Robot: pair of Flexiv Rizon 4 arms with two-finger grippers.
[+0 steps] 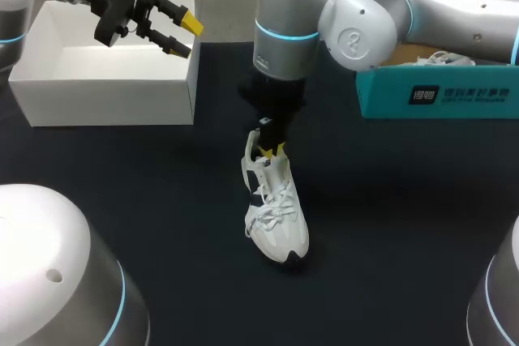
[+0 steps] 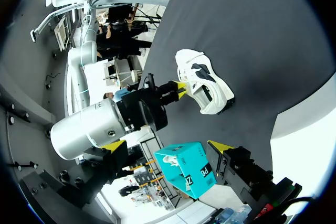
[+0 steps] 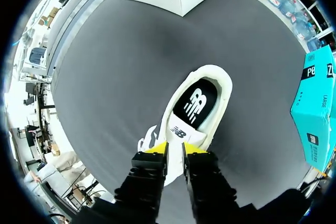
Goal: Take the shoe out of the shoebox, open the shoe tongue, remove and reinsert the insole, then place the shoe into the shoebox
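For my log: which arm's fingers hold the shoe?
The right arm's fingers, shut on the tongue of the shoe; the left arm's fingers are open by the white box, touching nothing.

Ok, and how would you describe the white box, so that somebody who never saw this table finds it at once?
Start from the dark table and go to its far left corner, close to the left gripper. There stands the white box, open at the top, with plain walls. The only other box, the teal shoebox at the far right, is coloured and printed.
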